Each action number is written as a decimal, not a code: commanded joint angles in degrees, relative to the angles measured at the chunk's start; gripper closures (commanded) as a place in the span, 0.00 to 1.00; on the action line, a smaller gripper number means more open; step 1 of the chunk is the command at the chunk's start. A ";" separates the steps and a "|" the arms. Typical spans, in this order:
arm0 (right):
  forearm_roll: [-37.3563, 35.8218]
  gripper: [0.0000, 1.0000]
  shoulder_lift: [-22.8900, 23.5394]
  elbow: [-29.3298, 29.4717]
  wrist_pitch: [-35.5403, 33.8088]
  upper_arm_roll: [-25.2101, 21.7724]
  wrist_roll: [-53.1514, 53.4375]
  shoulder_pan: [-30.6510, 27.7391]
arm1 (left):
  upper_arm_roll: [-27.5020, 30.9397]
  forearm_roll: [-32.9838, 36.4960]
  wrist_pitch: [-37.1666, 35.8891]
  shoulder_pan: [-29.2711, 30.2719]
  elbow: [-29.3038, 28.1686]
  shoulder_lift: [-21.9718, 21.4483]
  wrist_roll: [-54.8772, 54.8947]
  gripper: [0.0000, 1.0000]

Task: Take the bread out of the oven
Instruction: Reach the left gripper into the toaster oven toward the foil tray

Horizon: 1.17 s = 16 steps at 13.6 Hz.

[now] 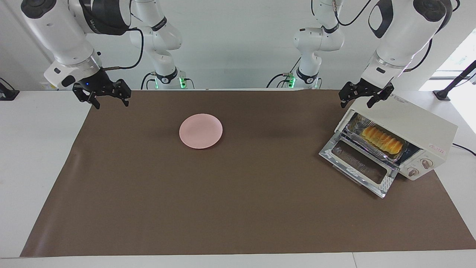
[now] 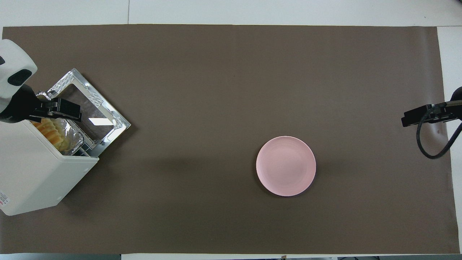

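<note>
Ovens: one, the oven [image 1: 409, 126] [image 2: 32, 173], door down
Loaves: one, the bread [image 1: 383, 139] [image 2: 48, 131]
Foil trays: one, the tray [image 1: 366, 138] [image 2: 72, 139]
Plates: one, the plate [image 1: 200, 131] [image 2: 286, 165]
Mats: one, the mat [image 1: 238, 208] [image 2: 231, 79]
Oven knobs: two
</note>
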 commanded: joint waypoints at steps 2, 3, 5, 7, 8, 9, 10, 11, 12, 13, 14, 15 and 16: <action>-0.97 0.00 -1.14 -1.04 -0.43 0.18 -0.54 -0.18 | 0.11 -0.28 2.96 1.28 -1.48 0.42 -0.91 0.00; -0.97 0.00 -1.14 -1.04 -0.43 0.18 -0.54 -0.18 | 0.19 0.33 3.57 1.71 -0.61 2.61 -3.79 0.00; -0.97 0.00 -1.14 -1.04 -0.34 0.18 -0.54 -0.18 | 0.19 2.69 4.54 2.60 3.51 8.57 -10.11 0.00; -0.97 0.00 -1.14 -1.04 -0.43 0.18 -0.54 -0.18 | 0.19 5.69 6.73 2.60 8.35 14.47 -17.40 0.00; -0.97 0.00 -1.14 -1.04 -0.43 0.18 -0.54 -0.18 | 0.28 6.83 9.01 2.68 8.37 15.36 -18.40 0.00; -0.97 0.00 -1.14 -1.04 -0.43 0.18 -0.54 -0.18 | 0.89 8.06 11.03 3.64 7.58 15.81 -18.93 0.00; -0.97 0.00 -1.14 -1.04 -0.43 0.18 -0.54 -0.18 | 1.25 8.68 12.36 4.26 5.49 15.72 -19.72 0.00; -0.97 0.00 -1.14 -1.04 -0.43 0.18 -0.54 -0.18 | 1.42 10.08 14.37 4.27 3.12 15.46 -20.33 0.00; -0.97 0.00 -1.14 -1.04 -0.43 0.18 -0.54 -0.18 | 1.51 11.49 15.09 4.35 0.74 15.11 -21.56 0.00; -0.97 0.00 -1.14 -1.04 -0.43 0.18 -0.54 -0.18 | 1.51 12.46 15.62 4.44 -1.54 14.59 -22.96 0.00; -0.97 0.00 -1.14 -1.04 -0.43 0.18 -0.54 -0.18 | 1.51 12.55 16.58 4.44 -3.91 13.80 -24.19 0.00; -0.97 0.00 -1.14 -1.04 -0.43 0.18 -0.54 -0.18 | 1.51 12.55 17.55 4.53 -5.42 13.53 -25.08 0.00; -0.97 0.00 -1.14 -1.04 -0.43 0.18 -0.54 -0.18 | 1.51 12.64 18.51 4.53 -6.74 13.44 -26.13 0.00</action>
